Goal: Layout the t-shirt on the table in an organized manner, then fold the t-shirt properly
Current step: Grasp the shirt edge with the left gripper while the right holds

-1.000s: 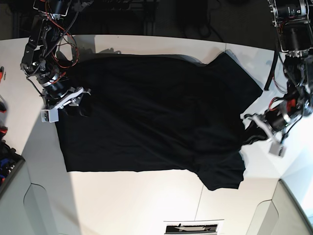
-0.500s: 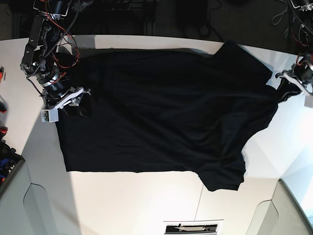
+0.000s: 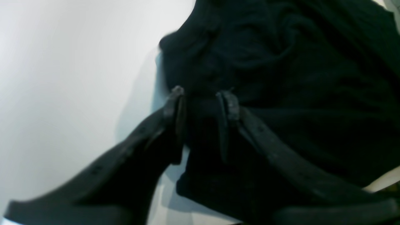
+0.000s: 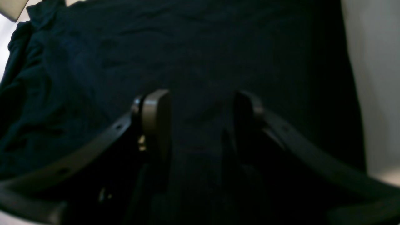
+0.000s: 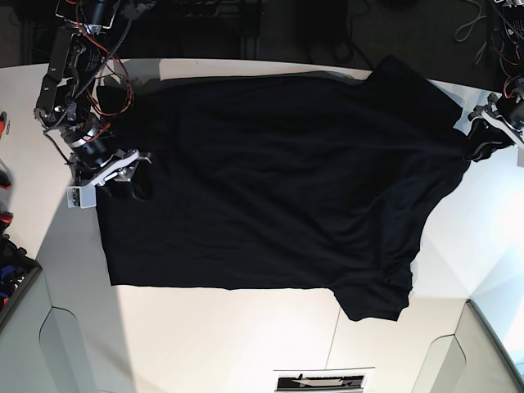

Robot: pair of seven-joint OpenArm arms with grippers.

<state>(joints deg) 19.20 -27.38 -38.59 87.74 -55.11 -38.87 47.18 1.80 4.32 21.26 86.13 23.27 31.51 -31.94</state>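
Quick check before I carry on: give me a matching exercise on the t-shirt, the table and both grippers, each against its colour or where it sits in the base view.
1. t-shirt
2. table
3. left gripper
4. right gripper

A. white, underneath everything
B. at the base view's right edge, by the shirt's end there
C. black, spread out
D. on the base view's left, at the shirt's edge there

Pairs: 1-C, 2-A, 3-B, 4-D
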